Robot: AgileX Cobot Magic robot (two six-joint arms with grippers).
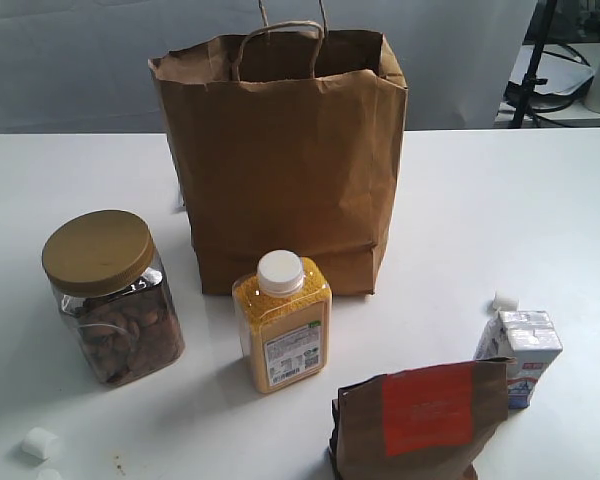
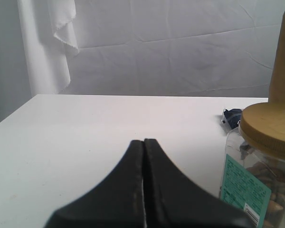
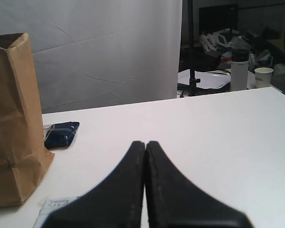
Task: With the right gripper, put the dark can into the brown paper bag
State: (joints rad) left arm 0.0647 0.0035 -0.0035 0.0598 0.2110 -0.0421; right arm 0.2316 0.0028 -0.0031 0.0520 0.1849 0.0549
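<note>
The brown paper bag (image 1: 280, 160) stands upright at the back middle of the white table (image 1: 500, 200), its top open and handles up. Its side also shows in the right wrist view (image 3: 14, 118) and its edge in the left wrist view (image 2: 282, 61). The dark can is not in view in any frame. My right gripper (image 3: 145, 142) is shut with nothing between its fingers, well above the table beside the bag. My left gripper (image 2: 143, 141) is shut and empty, next to the nut jar. Neither gripper appears in the exterior view.
A gold-lidded nut jar (image 1: 110, 300) stands front left, a yellow white-capped bottle (image 1: 282, 320) in front of the bag, a brown pouch with a red-orange label (image 1: 425, 420) and a small carton (image 1: 525, 350) front right. A dark blue packet (image 3: 61, 134) lies behind the bag.
</note>
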